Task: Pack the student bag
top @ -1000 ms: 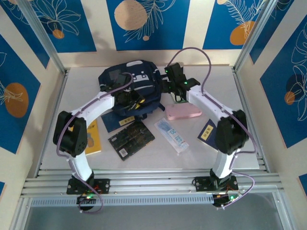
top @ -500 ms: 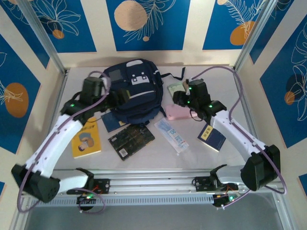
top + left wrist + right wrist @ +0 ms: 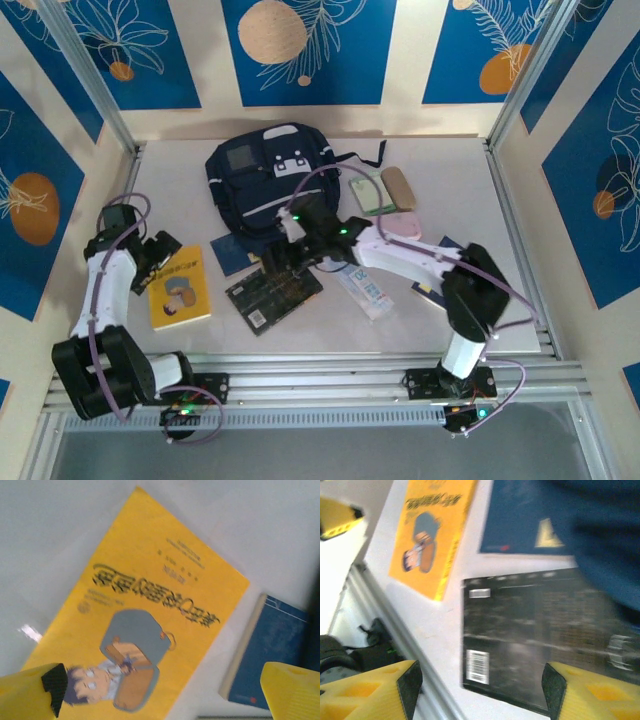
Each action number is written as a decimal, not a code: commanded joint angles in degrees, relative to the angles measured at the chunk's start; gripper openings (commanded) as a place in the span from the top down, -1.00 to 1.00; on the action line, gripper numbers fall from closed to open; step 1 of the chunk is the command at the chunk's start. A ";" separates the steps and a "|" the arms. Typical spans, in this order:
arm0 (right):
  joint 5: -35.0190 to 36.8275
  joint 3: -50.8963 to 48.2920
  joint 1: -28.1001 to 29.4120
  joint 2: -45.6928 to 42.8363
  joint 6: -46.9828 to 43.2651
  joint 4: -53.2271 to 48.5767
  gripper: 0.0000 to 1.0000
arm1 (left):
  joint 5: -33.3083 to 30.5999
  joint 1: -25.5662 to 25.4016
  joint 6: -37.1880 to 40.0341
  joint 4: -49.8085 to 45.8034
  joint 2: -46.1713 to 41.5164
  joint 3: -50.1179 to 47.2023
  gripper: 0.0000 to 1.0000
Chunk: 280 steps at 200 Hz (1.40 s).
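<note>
The bag lies at the far middle of the desk; whether it is unzipped, or what it holds, cannot be told. A blue book sits at its near side, with a black book closer to the near edge. The right claw hangs over the black book, moderately spread and empty. The left claw gapes wide and empty above a yellow book near the left edge. Bare desk shows at the far-left corner and along the right edge.
</note>
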 commanded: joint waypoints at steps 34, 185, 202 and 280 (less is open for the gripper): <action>-11.87 20.44 5.19 19.92 9.15 -1.18 -0.38 | 3.72 5.77 5.65 6.55 10.56 0.48 -0.98; 1.27 65.26 8.93 53.28 14.46 -25.45 -0.31 | 22.85 6.53 -7.61 13.40 16.86 -12.22 -0.60; 1.72 67.61 8.92 54.91 14.12 -27.26 -0.31 | 24.91 6.20 -8.26 14.00 15.79 -13.39 -0.56; -0.84 70.84 8.79 58.94 14.54 -28.99 -0.33 | 27.66 1.81 -8.11 16.98 16.15 -17.53 -0.49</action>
